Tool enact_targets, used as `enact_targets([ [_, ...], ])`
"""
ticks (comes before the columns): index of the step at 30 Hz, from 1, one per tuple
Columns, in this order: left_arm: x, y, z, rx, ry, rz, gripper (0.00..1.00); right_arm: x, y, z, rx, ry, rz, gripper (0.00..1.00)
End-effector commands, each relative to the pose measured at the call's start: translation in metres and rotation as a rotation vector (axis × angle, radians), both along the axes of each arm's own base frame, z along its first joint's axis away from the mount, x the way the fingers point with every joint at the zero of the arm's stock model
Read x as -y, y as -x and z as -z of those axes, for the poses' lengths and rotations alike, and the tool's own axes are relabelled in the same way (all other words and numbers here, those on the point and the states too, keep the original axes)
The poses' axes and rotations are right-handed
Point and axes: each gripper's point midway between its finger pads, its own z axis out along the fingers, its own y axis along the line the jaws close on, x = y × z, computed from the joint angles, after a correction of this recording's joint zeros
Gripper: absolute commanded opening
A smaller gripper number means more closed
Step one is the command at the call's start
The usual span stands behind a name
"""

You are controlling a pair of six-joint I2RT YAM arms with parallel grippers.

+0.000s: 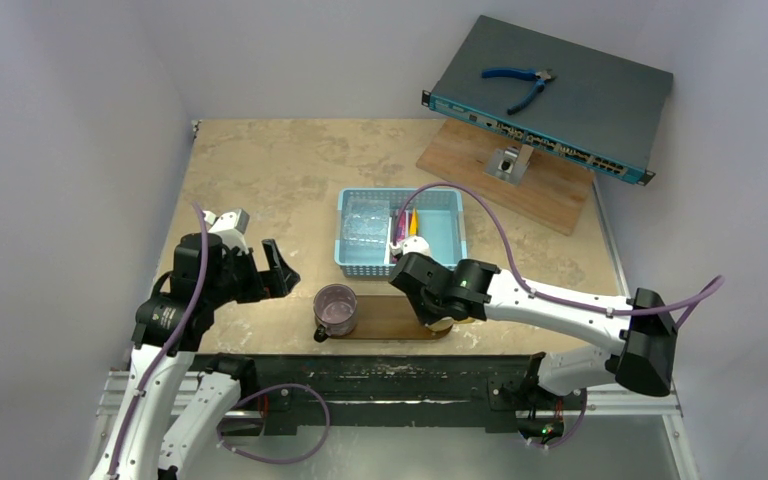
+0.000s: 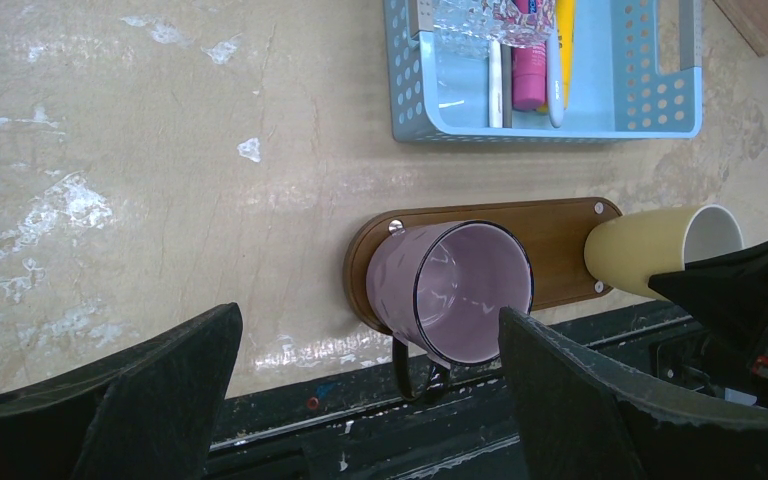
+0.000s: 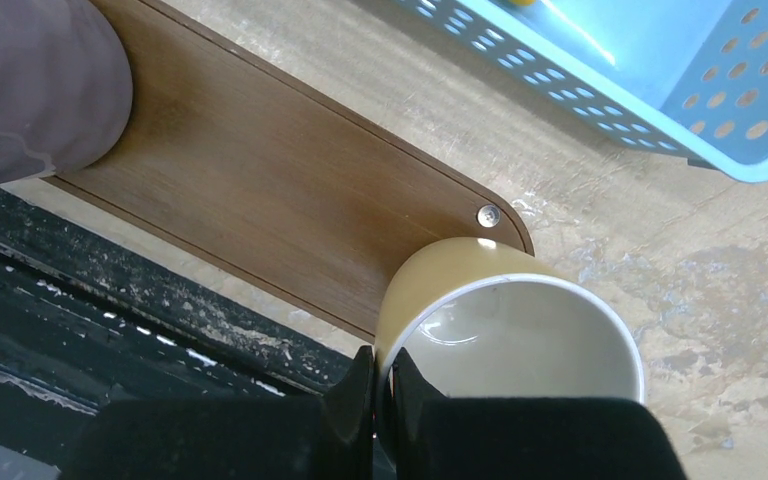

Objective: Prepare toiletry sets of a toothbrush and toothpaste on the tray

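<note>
The dark-brown oval tray lies at the table's near edge, also in the left wrist view and right wrist view. A pink tube, a yellow tube and pale brushes lie in the light-blue basket behind the tray. A purple cup stands on the tray's left end. My right gripper is shut on the rim of a cream cup at the tray's right end. My left gripper is open and empty, left of the purple cup.
A clear plastic packet fills the basket's left half. At the back right a lighter wooden board carries a blue network box with blue pliers on top. A black rail runs along the near edge.
</note>
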Motion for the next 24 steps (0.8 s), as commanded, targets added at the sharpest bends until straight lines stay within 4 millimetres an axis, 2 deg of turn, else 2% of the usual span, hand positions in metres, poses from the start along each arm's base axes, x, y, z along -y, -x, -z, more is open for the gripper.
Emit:
enact_targets([
  [1,0.002,-0.005,-0.006,0.049,-0.003,0.027,1.0,-0.002,-0.005,-0.002,0.031,-0.009,0.022,0.0],
  [4,0.002,-0.005,-0.006,0.049,-0.003,0.027,1.0,-0.002,-0.005,-0.002,0.031,-0.007,0.023,0.01],
  [16,0.003,-0.004,-0.007,0.051,-0.001,0.029,1.0,0.002,-0.008,0.004,0.044,0.033,0.043,0.22],
  [20,0.003,-0.004,-0.007,0.052,-0.001,0.029,1.0,0.002,-0.01,-0.002,0.056,0.033,0.048,0.3],
  [24,0.003,-0.005,-0.006,0.049,-0.001,0.03,1.0,0.0,-0.014,-0.018,0.079,0.019,0.046,0.34],
])
